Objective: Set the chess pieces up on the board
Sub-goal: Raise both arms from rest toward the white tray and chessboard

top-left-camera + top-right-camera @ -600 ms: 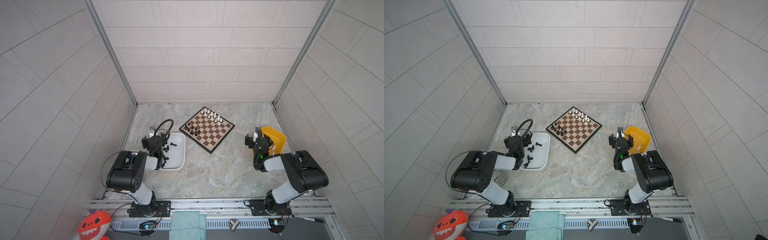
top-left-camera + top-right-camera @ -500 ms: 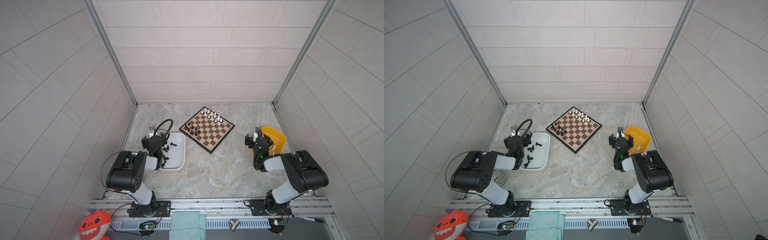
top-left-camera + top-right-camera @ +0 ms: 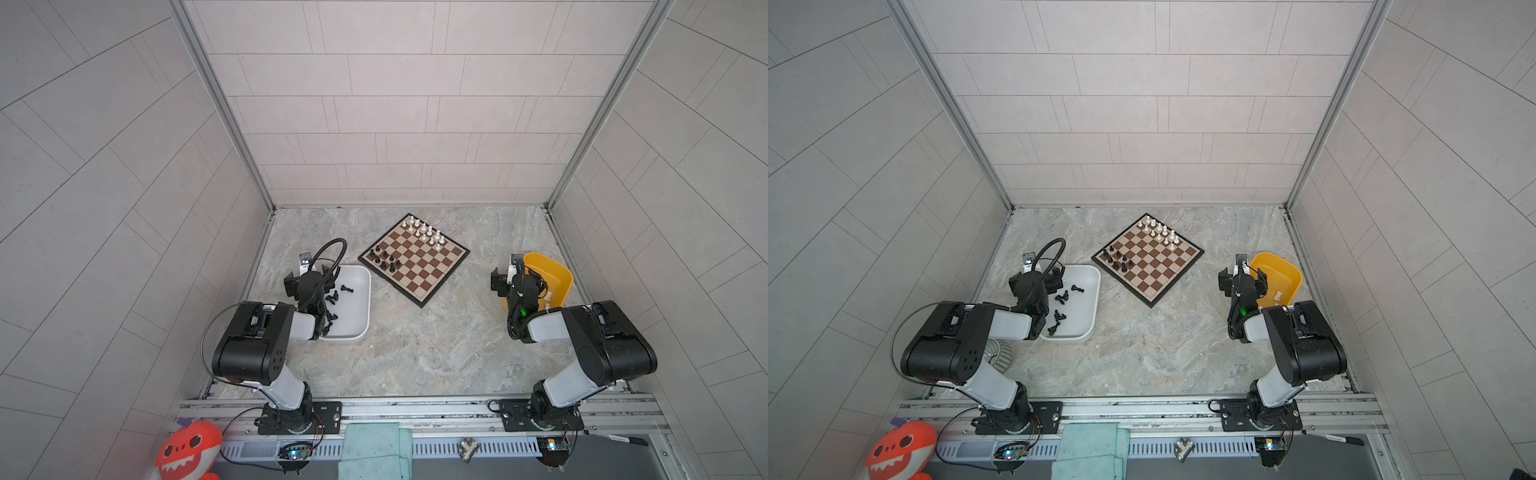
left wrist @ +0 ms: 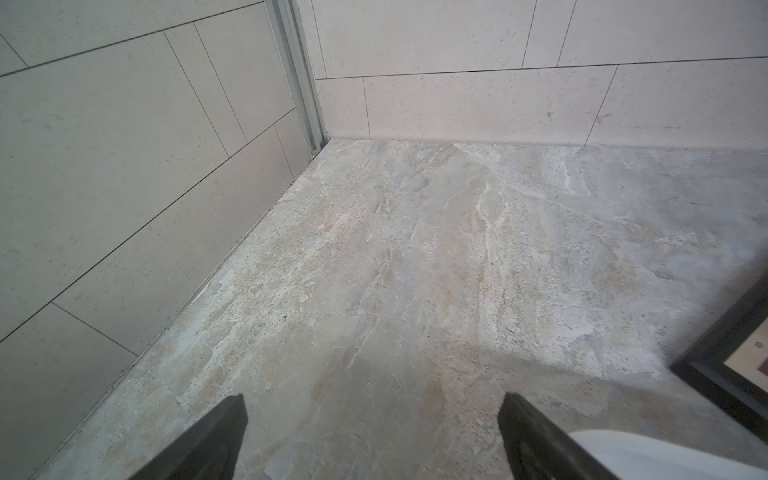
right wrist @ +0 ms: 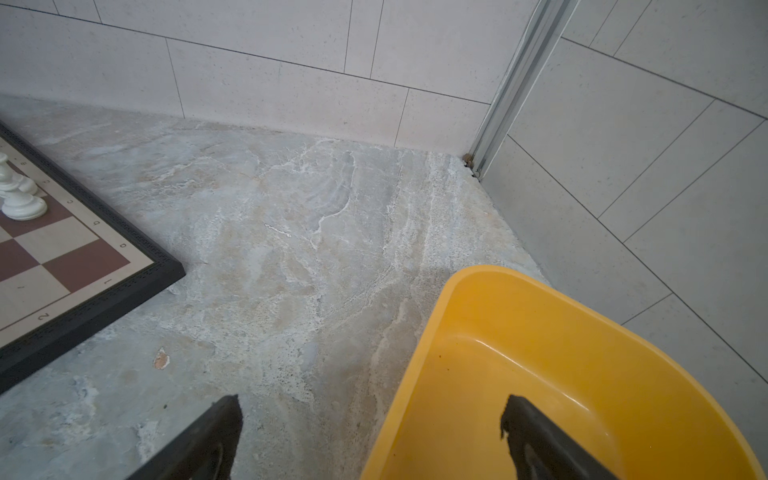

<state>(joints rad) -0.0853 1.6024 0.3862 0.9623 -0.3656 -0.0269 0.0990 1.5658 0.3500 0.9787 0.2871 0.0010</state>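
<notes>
Both arms folded low; left gripper (image 4: 370, 419) and right gripper (image 5: 370, 419) gape wide, empty. Only top views show tiny black chessmen (image 3: 333, 296) in white plastic tub (image 3: 357, 309) beside left gripper.

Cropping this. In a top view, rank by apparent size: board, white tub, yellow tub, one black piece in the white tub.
1. board
2. white tub and yellow tub: alike, both partly hidden
3. black piece
</notes>
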